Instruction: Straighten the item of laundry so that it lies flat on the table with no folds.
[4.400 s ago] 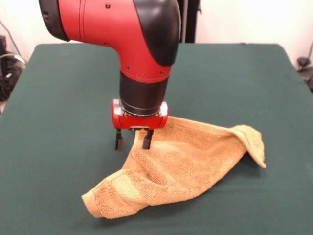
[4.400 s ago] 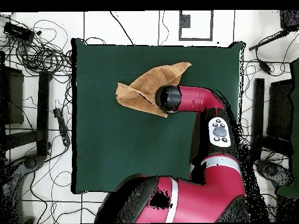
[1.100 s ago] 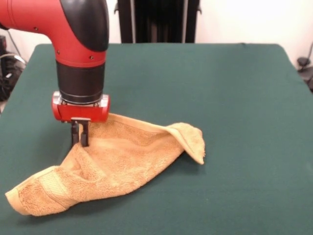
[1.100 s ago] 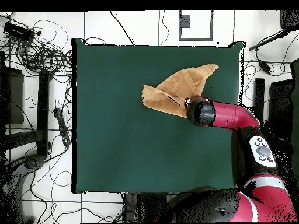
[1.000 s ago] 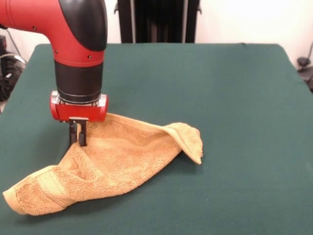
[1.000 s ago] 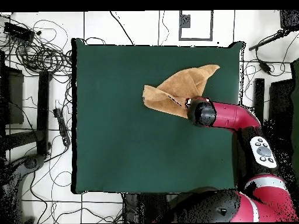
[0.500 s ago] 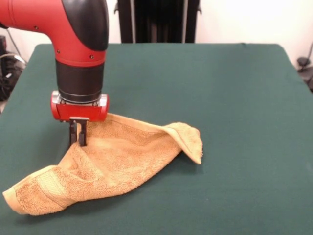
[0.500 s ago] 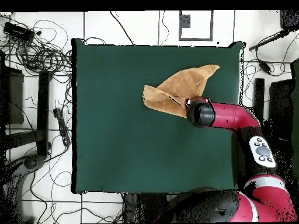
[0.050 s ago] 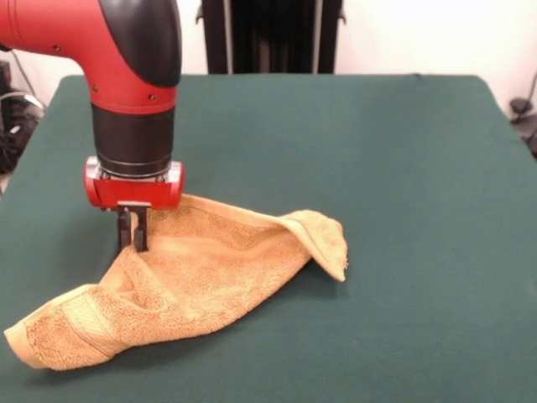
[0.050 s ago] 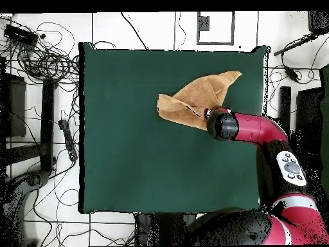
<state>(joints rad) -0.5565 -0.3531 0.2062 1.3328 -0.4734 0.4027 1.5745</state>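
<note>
The golden-orange towel, the item of laundry (image 9: 201,281) (image 10: 193,100), lies crumpled and folded over itself on the dark green table (image 9: 403,168) (image 10: 128,148). One end with a woven band reaches the front left, and a folded corner sticks up at the right. My gripper (image 9: 132,238) stands upright at the towel's far left edge, fingers together, shut on a raised ridge of the cloth. In the overhead view the arm's wrist (image 10: 221,124) covers the gripper and that edge.
Cables and equipment stands (image 10: 38,58) lie on the floor around the table in the overhead view. A dark stand (image 9: 268,38) rises behind the table's far edge.
Compared with 4.4 s ago, the gripper has shut on the towel and dragged it to the left in the front view. Over the last second almost nothing has moved.
</note>
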